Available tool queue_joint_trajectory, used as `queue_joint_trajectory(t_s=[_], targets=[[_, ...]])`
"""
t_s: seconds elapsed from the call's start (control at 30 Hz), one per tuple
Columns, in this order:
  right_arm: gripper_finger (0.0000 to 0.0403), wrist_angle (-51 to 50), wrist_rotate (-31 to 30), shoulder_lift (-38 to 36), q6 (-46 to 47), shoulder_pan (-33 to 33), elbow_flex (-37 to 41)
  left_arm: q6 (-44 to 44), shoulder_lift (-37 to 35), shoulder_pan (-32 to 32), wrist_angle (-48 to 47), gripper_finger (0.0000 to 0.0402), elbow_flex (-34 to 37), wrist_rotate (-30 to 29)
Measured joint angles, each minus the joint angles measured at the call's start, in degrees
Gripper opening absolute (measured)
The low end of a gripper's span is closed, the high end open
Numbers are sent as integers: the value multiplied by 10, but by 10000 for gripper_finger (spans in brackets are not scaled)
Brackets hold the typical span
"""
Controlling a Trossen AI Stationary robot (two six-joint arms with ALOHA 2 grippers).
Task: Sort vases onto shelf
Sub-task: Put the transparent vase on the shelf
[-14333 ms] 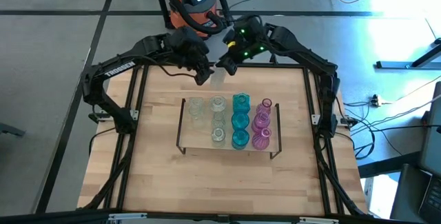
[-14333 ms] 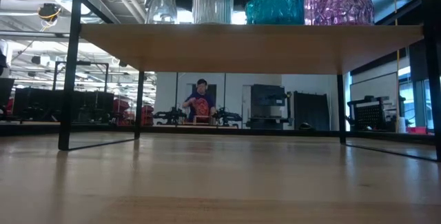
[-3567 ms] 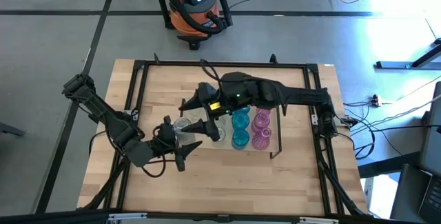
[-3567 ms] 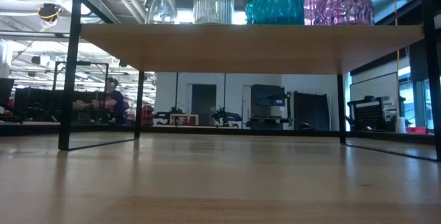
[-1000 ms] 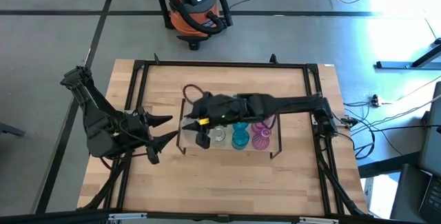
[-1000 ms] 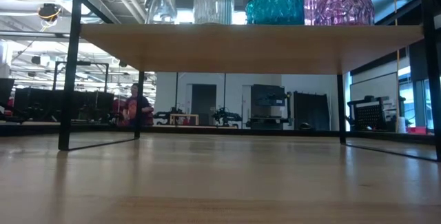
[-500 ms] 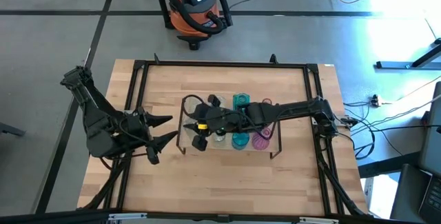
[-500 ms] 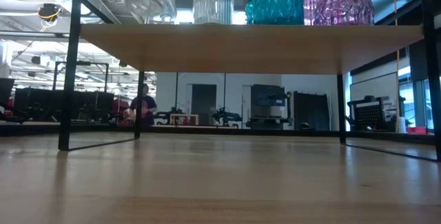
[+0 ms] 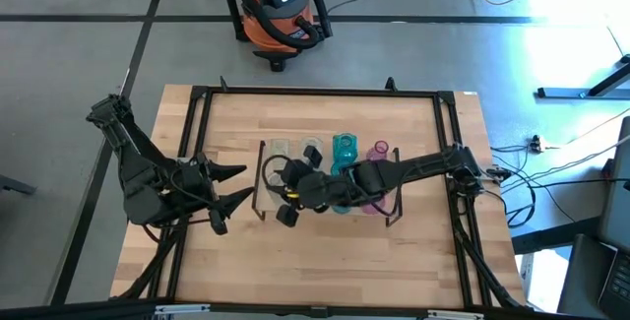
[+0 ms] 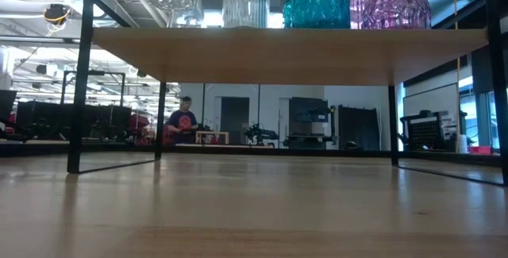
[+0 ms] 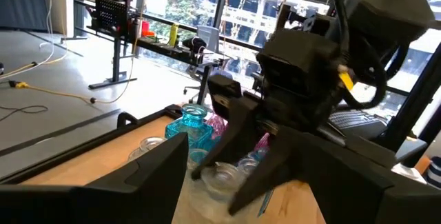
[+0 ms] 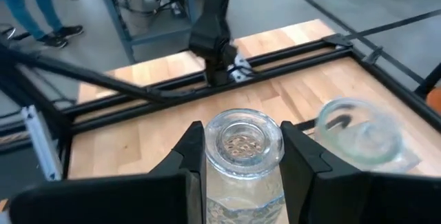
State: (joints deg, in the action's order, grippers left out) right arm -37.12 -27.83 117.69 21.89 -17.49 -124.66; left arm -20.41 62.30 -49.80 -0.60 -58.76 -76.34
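clear ribbed glass vase (image 12: pixel 244 156) between dark fingers (image 12: pixel 189 156); teal vases (image 9: pixel 344 147) and pink vases (image 9: pixel 379 152) on the pale wood shelf (image 10: pixel 278 51) with its thin black frame; an orange and black vacuum (image 9: pixel 279 3) behind.

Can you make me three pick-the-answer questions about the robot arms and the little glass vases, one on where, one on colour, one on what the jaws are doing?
1. Where is the right gripper?
A. Over the near left part of the shelf
B. Beside the orange vacuum
C. Off the table's right edge

2. What colour is the vase that it holds?
A. Pink
B. Clear
C. Teal

3. How do the jaws of the left gripper stand?
A. Shut on a vase
B. Shut on nothing
C. Open and empty

Answers:
1 A: the high view shows it above that corner.
2 B: the right wrist view shows see-through glass between the fingers.
3 C: the high view shows the fingers spread, with nothing between.
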Motion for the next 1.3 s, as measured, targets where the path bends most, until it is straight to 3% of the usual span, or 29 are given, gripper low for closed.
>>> queue_joint_trajectory(t_s=[0.2,0.8,1.3], targets=[[89,-1,-19,3,2,-1,0,0,0,0,0,270,0,-1],[89,-2,14,30,4,-1,0,1,0,5,1,270,0,-3],[93,-4,-11,35,9,0,0,1,0,5,2,270,0,-5]])
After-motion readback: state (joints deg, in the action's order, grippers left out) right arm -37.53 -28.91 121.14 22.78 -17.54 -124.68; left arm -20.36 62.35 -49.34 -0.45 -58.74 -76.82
